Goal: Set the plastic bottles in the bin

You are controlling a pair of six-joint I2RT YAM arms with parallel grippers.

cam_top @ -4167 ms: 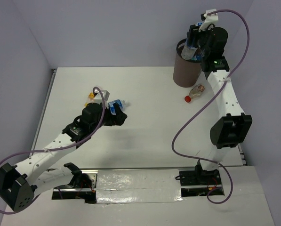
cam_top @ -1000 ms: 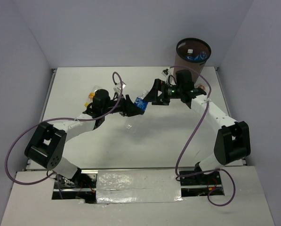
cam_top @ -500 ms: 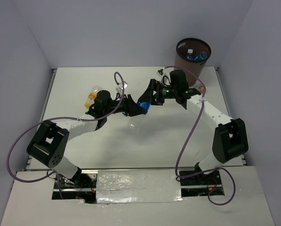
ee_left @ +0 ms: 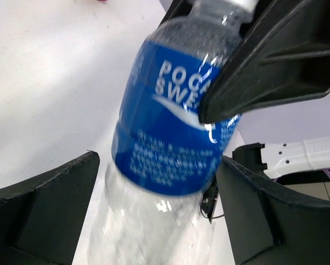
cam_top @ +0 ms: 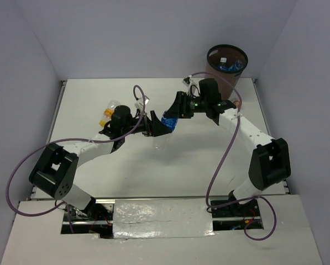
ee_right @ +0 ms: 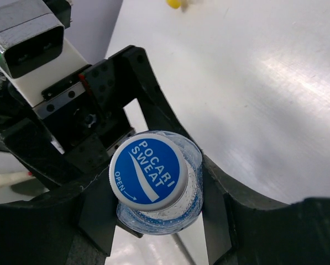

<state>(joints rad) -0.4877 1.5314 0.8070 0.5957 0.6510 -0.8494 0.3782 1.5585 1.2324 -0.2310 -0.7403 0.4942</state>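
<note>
The Pocari Sweat bottle (ee_left: 170, 127) is lying cap-first in the gripping right fingers (ee_right: 247, 221). The left fingers (ee_left: 37, 193) are standing open around its body.

Clear plastic, blue Pocari Sweat label, blue cap reading "OPEN": the blue-labelled bottle (ee_left: 173, 138) is held tilted over the middle of the table (cam_top: 98, 182), cap end up, with its neck pinched by the right gripper (ee_right: 153, 187). A yellow-orange-capped bottle (cam_top: 106, 114) lies on its side toward the table's far left. Other bottles (cam_top: 228, 67), with blue labels and one white cap showing, rest inside the bin (cam_top: 230, 84), a tall, brown, dark-rimmed cup shape standing upright at the far right.
</note>
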